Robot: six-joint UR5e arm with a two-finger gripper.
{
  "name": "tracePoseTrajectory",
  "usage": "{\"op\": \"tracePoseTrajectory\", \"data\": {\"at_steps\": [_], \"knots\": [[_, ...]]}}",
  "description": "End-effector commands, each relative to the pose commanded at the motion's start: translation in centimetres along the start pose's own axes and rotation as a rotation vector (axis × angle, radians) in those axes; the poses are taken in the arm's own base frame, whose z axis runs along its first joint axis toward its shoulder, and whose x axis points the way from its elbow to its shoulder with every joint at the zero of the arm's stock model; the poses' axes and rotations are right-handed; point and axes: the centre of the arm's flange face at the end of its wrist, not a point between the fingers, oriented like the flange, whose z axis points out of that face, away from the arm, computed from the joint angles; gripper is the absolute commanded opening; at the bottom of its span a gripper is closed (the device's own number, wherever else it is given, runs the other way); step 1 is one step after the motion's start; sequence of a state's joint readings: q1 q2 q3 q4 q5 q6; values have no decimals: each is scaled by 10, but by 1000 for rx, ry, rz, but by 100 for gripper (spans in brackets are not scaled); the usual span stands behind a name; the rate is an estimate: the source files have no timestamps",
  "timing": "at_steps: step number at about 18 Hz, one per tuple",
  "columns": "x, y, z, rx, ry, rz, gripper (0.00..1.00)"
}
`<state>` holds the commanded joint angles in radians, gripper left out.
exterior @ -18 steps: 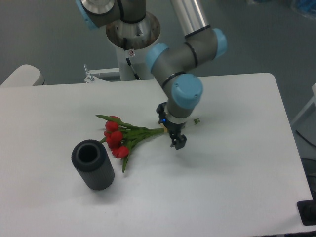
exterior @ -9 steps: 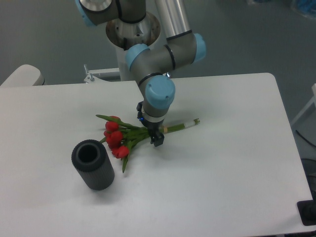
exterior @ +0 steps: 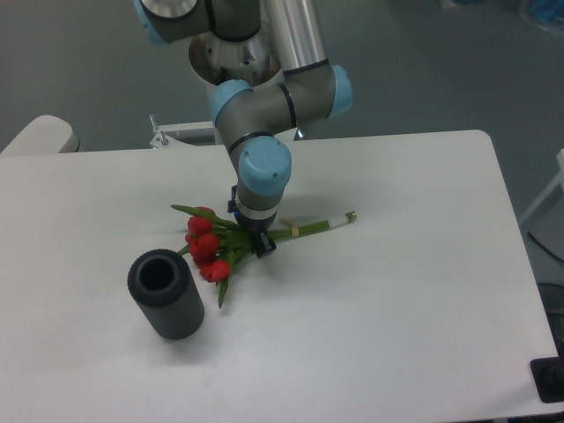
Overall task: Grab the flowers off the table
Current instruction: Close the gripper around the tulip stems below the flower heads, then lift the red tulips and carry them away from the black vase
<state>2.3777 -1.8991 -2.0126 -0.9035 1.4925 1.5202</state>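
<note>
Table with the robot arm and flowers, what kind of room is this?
Probably a robot lab: a grey-and-blue robot arm bolted by a plain white table, with just flowers and a dark cylinder for practice.

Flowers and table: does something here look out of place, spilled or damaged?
Nothing stands out. The flowers lie flat on the table, whole and banded, with the gripper low over their stems. The dark ribbed cylinder stands upright, apart from them. No spill or damage shows.
</note>
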Motion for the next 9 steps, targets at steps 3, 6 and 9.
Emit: {"op": "tracePoseTrajectory", "data": {"at_steps": [3, 6, 9], "knots": [[-3, 1, -3, -1, -8, -9, 22], [-17, 15, -19, 2, -41, -29, 15], [-32, 43, -36, 6, -69, -68, 15]]}}
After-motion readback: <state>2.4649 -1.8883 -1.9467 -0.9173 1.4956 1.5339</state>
